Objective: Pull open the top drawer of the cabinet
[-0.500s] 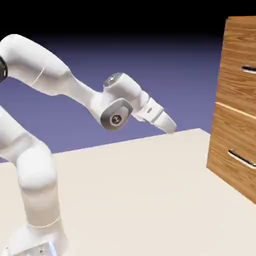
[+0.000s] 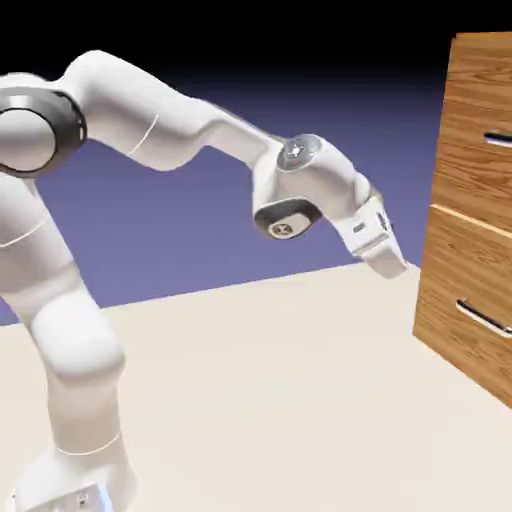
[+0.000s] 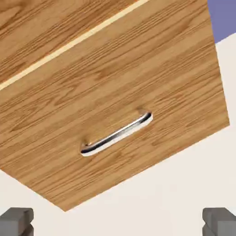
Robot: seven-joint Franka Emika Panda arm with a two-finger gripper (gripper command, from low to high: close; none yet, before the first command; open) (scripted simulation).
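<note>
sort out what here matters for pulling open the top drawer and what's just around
Part of the job:
- top drawer, closed, handle at the picture's edge
- cabinet
- gripper, open, short of the cabinet

Just there:
- lower drawer, closed, its handle in the middle of the hand view
- table

The cabinet [image 2: 475, 190] is warm brown with a streaked wood grain running across its drawer fronts, and a pale tan line shows at the seam between them. The top drawer [image 2: 478, 130] carries the same grain; its handle [image 2: 497, 140] shows only as a short silver sliver, apparently like the glossy silver bar [image 3: 116, 134] on the lower drawer [image 3: 115, 110]. The arm [image 2: 170, 130] is white with dark grey joint caps, and the pincer [image 2: 388, 262] is white, its fingertips [image 3: 16, 220] mid grey. The worktop [image 2: 280, 400] is plain pale cream. The backdrop [image 2: 200, 240] is blue-violet, darkening to black at the top.
</note>
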